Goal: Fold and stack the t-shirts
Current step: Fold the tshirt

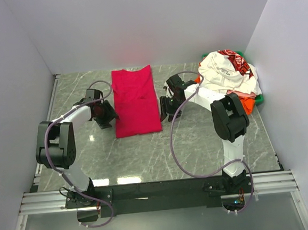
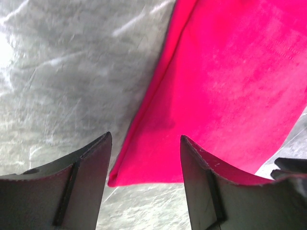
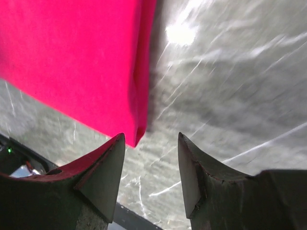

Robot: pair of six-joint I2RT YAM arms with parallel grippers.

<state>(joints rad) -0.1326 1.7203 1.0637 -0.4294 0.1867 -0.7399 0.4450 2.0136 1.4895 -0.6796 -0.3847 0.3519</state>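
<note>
The crimson t-shirt (image 1: 136,100) lies folded lengthwise into a long strip in the middle of the grey marble-look table (image 1: 199,143). The remaining t-shirts (image 1: 228,74), a white printed one on top, are heaped at the far right corner, apparently awaiting their turn. The left gripper (image 2: 145,138) and right gripper (image 3: 151,136) flank the strip's near end, both partly open and empty, probably ready for the crosswise fold.

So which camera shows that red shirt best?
The top external view: the whole red shirt is visible, lying flat as a long folded strip. The left wrist view shows only one corner and edge up close; the right wrist view shows only another corner.
</note>
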